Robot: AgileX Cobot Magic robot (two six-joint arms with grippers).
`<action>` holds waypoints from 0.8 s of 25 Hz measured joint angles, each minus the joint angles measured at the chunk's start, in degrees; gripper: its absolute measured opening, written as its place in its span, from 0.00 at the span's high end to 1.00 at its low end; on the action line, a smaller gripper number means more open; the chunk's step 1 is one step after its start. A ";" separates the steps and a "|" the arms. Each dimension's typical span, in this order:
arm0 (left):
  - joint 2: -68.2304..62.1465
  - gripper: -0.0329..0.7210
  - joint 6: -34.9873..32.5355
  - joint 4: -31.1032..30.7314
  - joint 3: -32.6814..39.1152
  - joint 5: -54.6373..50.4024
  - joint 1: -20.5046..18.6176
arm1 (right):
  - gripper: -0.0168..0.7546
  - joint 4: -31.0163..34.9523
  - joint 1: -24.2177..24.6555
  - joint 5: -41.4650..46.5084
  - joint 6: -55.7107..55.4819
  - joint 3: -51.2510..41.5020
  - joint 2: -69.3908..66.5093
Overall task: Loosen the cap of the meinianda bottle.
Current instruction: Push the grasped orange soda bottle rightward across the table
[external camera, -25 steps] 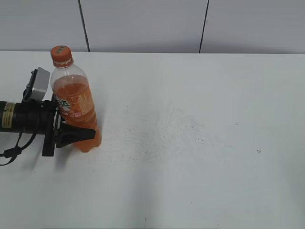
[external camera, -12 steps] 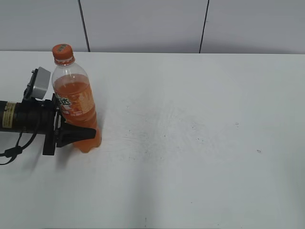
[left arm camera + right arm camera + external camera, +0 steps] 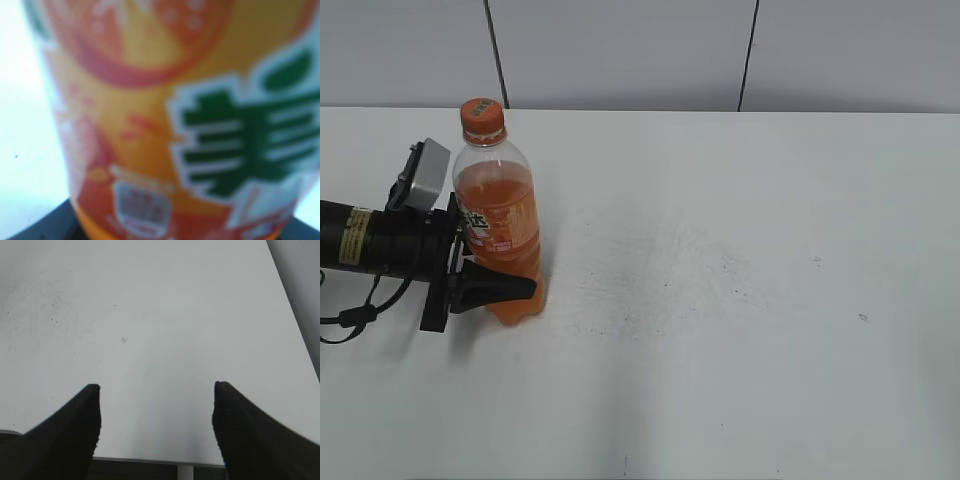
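The meinianda bottle [image 3: 502, 225] stands upright on the white table at the left, full of orange soda, with its orange cap [image 3: 482, 117] on top. My left gripper [image 3: 505, 287] is shut on the bottle's lower body from the left. In the left wrist view the bottle's label [image 3: 175, 115] fills the frame, blurred and very close. My right gripper [image 3: 156, 405] is open and empty above bare table near its front edge; it is out of the exterior view.
The white table [image 3: 740, 270] stretches to the right of the bottle. A grey panelled wall [image 3: 620, 50] rises behind the far edge. The table's front edge [image 3: 150, 460] shows in the right wrist view.
My left gripper has carried the bottle to the right and slightly forward on the table. The bottle stays upright.
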State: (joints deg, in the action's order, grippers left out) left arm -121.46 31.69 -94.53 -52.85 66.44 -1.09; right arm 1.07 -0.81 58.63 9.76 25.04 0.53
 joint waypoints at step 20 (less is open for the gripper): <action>-2.93 0.43 0.32 14.05 -7.07 -0.08 18.80 | 0.30 0.00 0.00 0.00 0.00 0.00 0.00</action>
State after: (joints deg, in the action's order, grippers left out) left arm -124.40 32.01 -80.48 -59.92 66.36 17.71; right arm 1.07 -0.81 58.63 9.76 25.04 0.53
